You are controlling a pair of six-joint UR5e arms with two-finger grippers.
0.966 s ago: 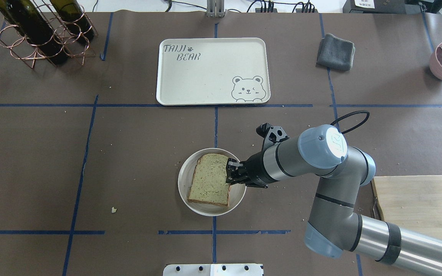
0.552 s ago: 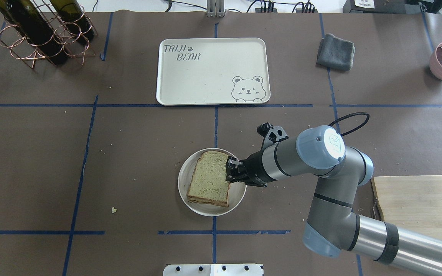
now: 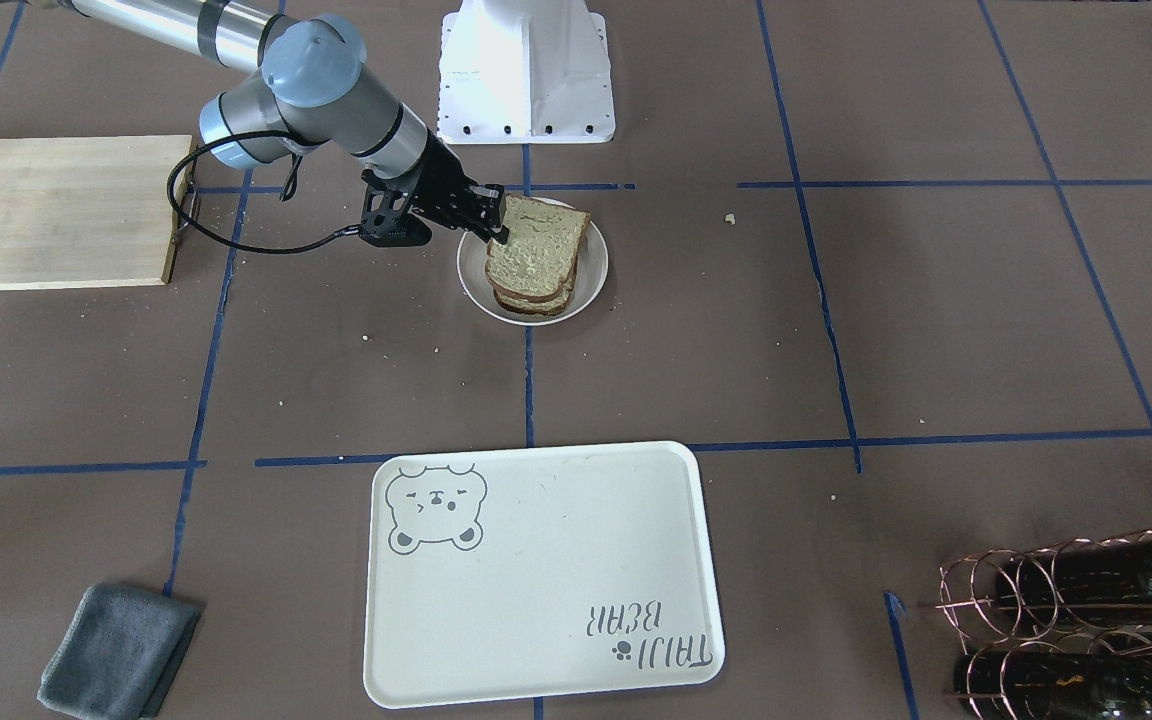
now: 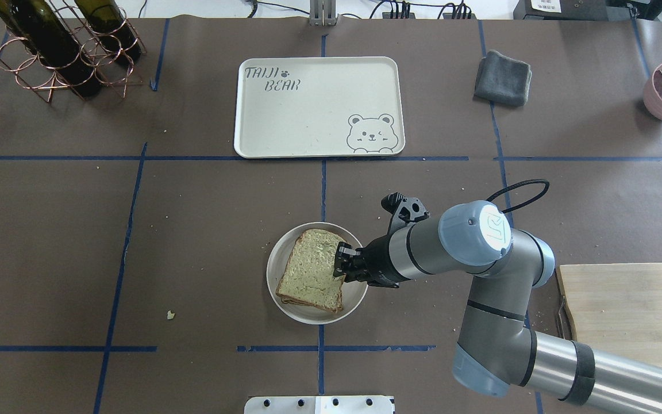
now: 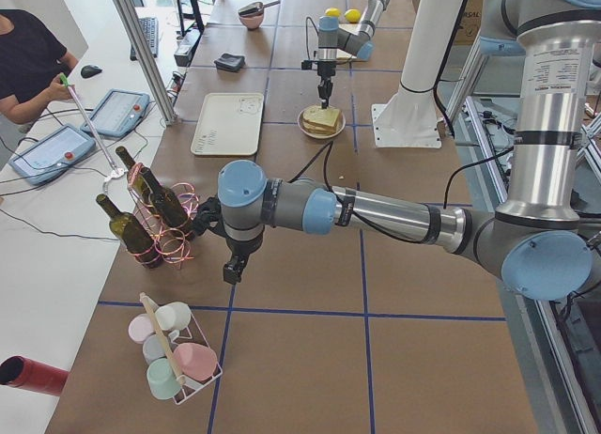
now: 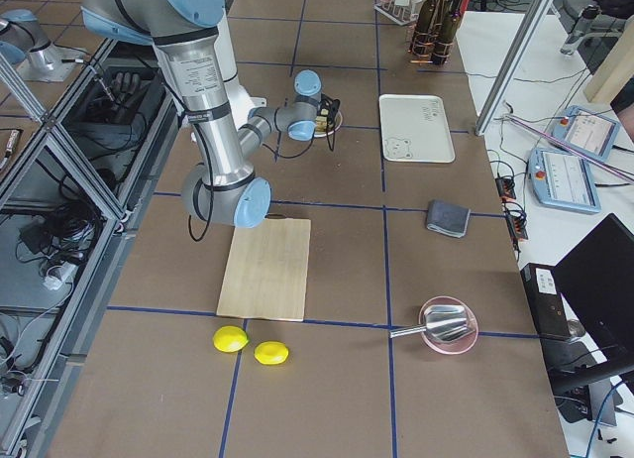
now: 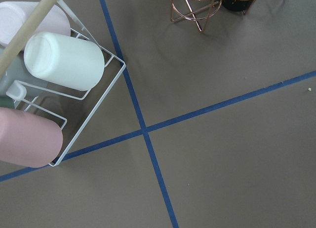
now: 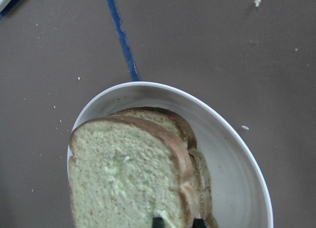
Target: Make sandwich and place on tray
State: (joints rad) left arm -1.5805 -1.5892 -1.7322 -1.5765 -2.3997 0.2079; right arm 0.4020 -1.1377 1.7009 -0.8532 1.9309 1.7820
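While the sandwich (image 4: 310, 280) sits on the small white plate (image 4: 276, 259) at mid-table, your right gripper (image 4: 342, 266) is clamped onto the top bread slice (image 8: 123, 183) at its edge. The tray (image 4: 319, 103) lies well apart. Your left gripper (image 5: 232, 266) hangs near the wine-bottle rack (image 5: 160, 237), and you can't tell how wide it is.

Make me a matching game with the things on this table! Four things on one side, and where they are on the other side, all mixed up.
Things:
1. cream rectangular tray with a bear face
2. pale wooden cutting board
3. folded grey cloth
4. top bread slice with brown crust

Where:
A. beside the tray, toward the robot's right
B. held by the right gripper over the small round white plate
C. middle of the table's far side
D. close to the robot, on its right

Pairs: 1-C, 2-D, 3-A, 4-B.
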